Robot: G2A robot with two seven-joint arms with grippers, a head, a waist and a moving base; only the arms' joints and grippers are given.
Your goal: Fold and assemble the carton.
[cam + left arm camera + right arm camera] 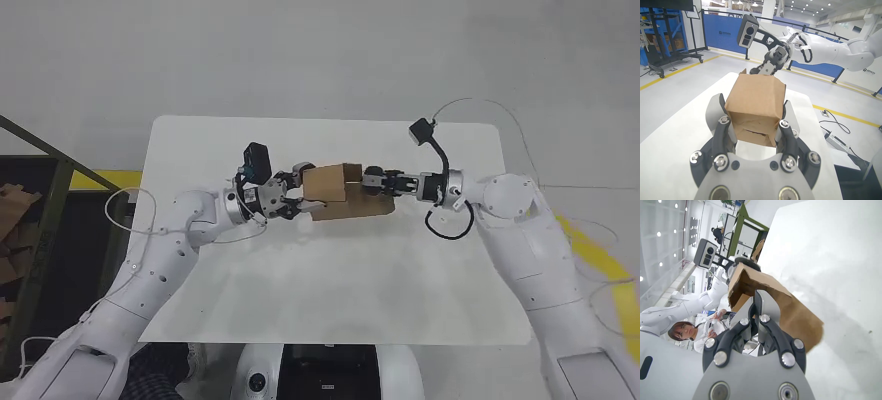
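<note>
Left wrist view: pincer (754, 101) astride carton (755, 111)

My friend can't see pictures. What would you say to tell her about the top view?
Two white robot arms have a brown carton between them over a white table, seen from above. The left gripper clamps one end and the right gripper is at the other, shut and empty.

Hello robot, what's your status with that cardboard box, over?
Left gripper clamped on carton, closed end. Right gripper shut on nothing at its open end. Carton between both, over table.
</note>
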